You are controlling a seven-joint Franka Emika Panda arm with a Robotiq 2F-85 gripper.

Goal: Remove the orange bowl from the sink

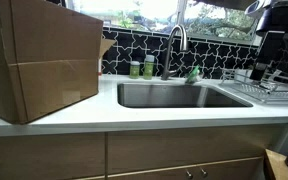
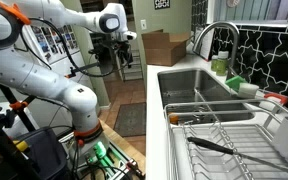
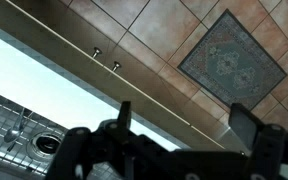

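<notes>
In an exterior view, a big cardboard box (image 1: pixel 44 60) stands on the white counter (image 1: pixel 114 115) left of the sink (image 1: pixel 174 95). Behind the basin are the curved tap (image 1: pixel 176 45), two green bottles (image 1: pixel 141 68) and a green sponge (image 1: pixel 193 74). A wire dish rack (image 1: pixel 274 92) sits on the counter to the right. The basin's front wall hides most of its floor, so the orange bowl cannot be made out here. Wooden drawers (image 1: pixel 174 155) run below, and black patterned tiles (image 1: pixel 224 52) and a bright window lie behind.

In an exterior view along the counter, the white robot arm (image 2: pixel 5 63) reaches out over the floor and the gripper (image 2: pixel 122 62) hangs well apart from the sink, near a doorway. Its opening is too small to judge here. The dish rack fills the near counter and holds a dark utensil (image 2: pixel 216 147). A small orange-red bit (image 2: pixel 274 98) shows at the rack's far edge, too small to say what it is. A rug (image 2: pixel 134 118) lies on the floor.

In the wrist view, the gripper (image 3: pixel 184 125) has its fingers (image 3: pixel 124 115) spread wide and holds nothing. It looks down on brown floor tiles (image 3: pixel 154 30) and the patterned rug. The counter edge slants down from the upper left, two cabinet knobs (image 3: pixel 96 50) are above and left of the centre, and the steel basin with its drain (image 3: pixel 46 144) is at the lower left. No bowl is discernible.
</notes>
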